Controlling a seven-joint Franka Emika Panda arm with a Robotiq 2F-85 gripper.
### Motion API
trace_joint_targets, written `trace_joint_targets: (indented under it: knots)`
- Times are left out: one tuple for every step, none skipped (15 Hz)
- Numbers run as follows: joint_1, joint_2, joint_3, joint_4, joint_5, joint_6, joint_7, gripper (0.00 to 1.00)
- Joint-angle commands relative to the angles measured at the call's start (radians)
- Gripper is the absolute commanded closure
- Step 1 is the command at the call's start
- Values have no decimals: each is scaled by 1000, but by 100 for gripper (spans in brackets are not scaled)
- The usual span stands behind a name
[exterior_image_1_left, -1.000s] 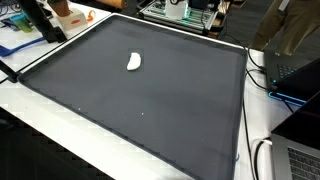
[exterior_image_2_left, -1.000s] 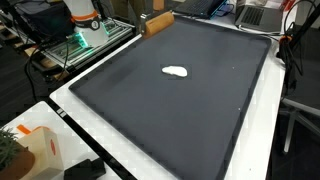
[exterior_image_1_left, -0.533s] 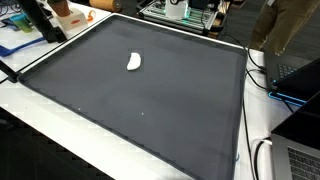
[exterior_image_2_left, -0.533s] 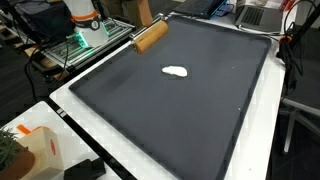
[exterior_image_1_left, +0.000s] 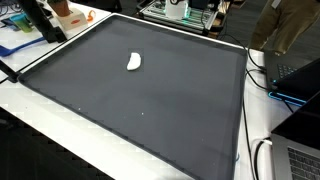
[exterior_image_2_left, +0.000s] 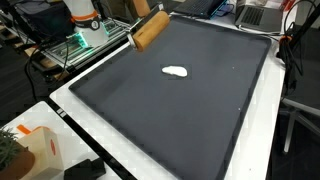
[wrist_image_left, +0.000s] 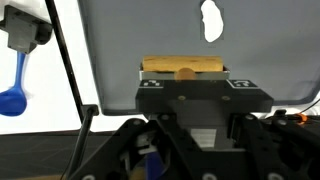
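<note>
The fingers (wrist_image_left: 150, 90) clamp a wooden block (exterior_image_2_left: 148, 33), tilted over the dark mat's (exterior_image_2_left: 200, 120) edge. It is picked up but not yet placed. The white lump (exterior_image_2_left: 176, 72) lies apart.

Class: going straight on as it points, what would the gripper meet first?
Probably the dark mat: the gripper, shut on the wooden block, points down at it. The white lump lies farther off; depth unclear.

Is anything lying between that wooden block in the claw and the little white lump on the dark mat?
Nothing visible. The gripper holds the wooden block near the edge of the dark mat; only bare mat shows between the block and the white lump.
</note>
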Motion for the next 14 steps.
trace_joint_targets:
  knots:
    - [-2, -87, -4, -97, 27, 63, 25, 78]
    - [-2, -114, -10, -129, 34, 69, 14, 78]
    - [-2, -141, -15, -160, 38, 69, 4, 78]
    - [-3, -178, -21, -198, 44, 72, 5, 78]
    - [-4, -211, -25, -232, 58, 83, 22, 78]
    - [-1, -253, -32, -270, 82, 79, 29, 78]
    - [2, -294, -37, -310, 105, 91, 31, 78]
    - [7, -338, -39, -350, 128, 89, 35, 78]
    - [13, -381, -40, -386, 149, 86, 33, 78]
    - [22, -431, -43, -427, 180, 93, 25, 78]
    - [31, -473, -42, -459, 197, 93, 13, 78]
    - [34, -504, -34, -482, 201, 100, 21, 78]
    - [37, -517, -33, -491, 190, 93, 20, 78]
    - [38, -434, -41, -424, 156, 66, 31, 53]
